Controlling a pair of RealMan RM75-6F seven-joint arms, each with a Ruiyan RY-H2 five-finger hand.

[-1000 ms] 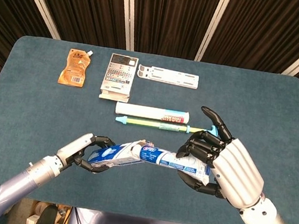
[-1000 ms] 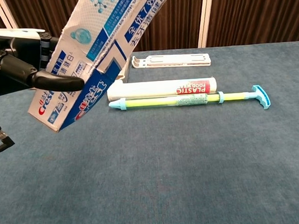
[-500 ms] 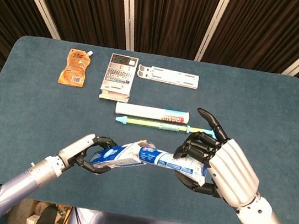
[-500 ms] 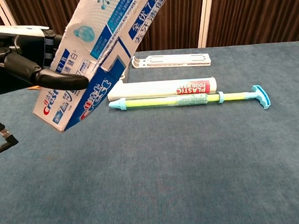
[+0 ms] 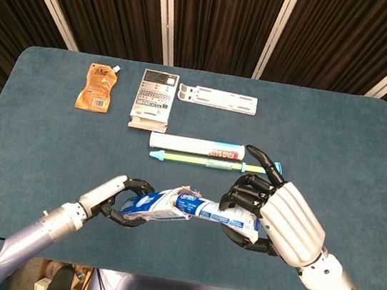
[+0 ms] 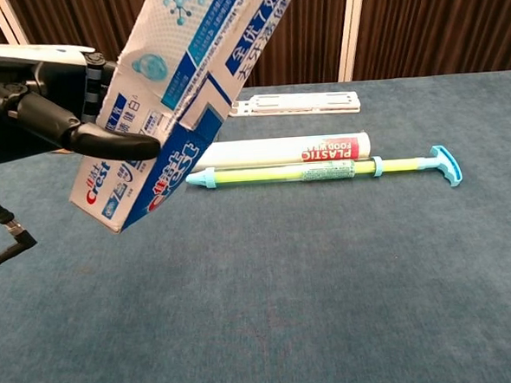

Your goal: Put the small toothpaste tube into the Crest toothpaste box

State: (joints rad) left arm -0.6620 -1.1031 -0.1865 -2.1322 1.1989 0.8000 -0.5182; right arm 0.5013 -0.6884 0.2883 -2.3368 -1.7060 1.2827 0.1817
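- The left robot hand (image 5: 117,199) holds the Crest toothpaste box (image 5: 155,204) up above the tabletop (image 5: 367,140), with its fingers wrapped around the closed end.
- The right robot hand (image 5: 266,216) has its fingers closed around the small toothpaste tube (image 5: 223,215). Only part of the tube shows, next to the fingers.
- The tube's front end is right at the torn, open mouth of the box. I cannot tell how far in it is.
- This looks like the push-in step: the tube has to slide into the box.
- Next, I think the right hand should push the tube straight along the box, while the left hand keeps the box from moving. If the two do not line up, the tube may catch on the flaps.
- Compared with a second ago, the right hand has moved left and a bit lower, closer to the box.
- In the chest view, the box has shifted right and down, still tilted.
- The plastic wrap roll (image 5: 197,146) and the long blue-handled stick (image 5: 198,161) lie where they were.
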